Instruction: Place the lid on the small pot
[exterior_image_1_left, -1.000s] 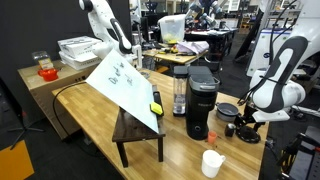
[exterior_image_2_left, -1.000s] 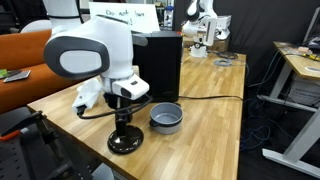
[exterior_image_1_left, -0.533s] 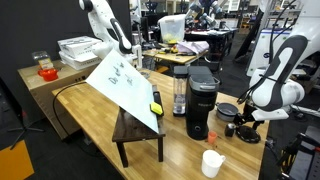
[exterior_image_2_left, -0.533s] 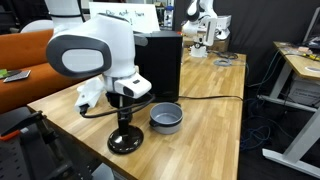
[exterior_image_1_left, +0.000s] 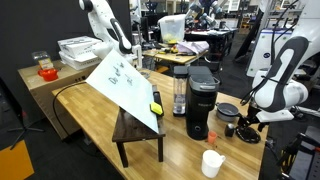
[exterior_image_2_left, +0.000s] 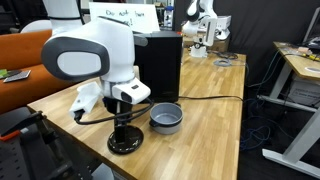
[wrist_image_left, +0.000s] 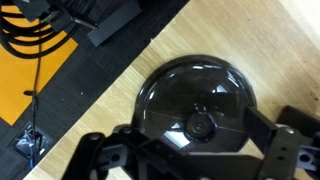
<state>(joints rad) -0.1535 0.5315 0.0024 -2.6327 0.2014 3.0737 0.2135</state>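
Holding my claw (exterior_image_2_left: 124, 127), fingers spread wide, low over the lid (wrist_image_left: 195, 98) lying on the bench (exterior_image_2_left: 215, 125) beside the small pot (exterior_image_2_left: 166, 118).

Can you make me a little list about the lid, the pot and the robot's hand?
lid: flat on the table, beside the small pot, not on it
small pot: uncovered
gripper: right over the lid's middle; wide open
behind the pot: black coffee maker
job: not done yet
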